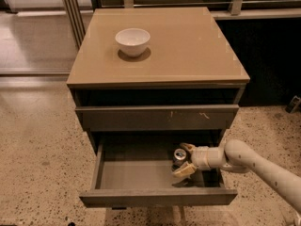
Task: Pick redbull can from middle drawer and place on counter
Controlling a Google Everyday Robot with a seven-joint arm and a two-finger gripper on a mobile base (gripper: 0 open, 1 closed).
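Observation:
The redbull can (179, 154) stands upright at the right side of the open middle drawer (136, 174), its silver top showing. My gripper (178, 159) reaches into the drawer from the right. It is open, with one pale finger behind the can and one in front of it, close on both sides. The tan counter (183, 46) is the top of the cabinet above.
A white bowl (133, 41) sits on the counter at the back left. The shut drawer front with small pale scratches (157, 118) hangs just above the open drawer. My arm (263, 166) comes in from the lower right. Speckled floor surrounds the cabinet.

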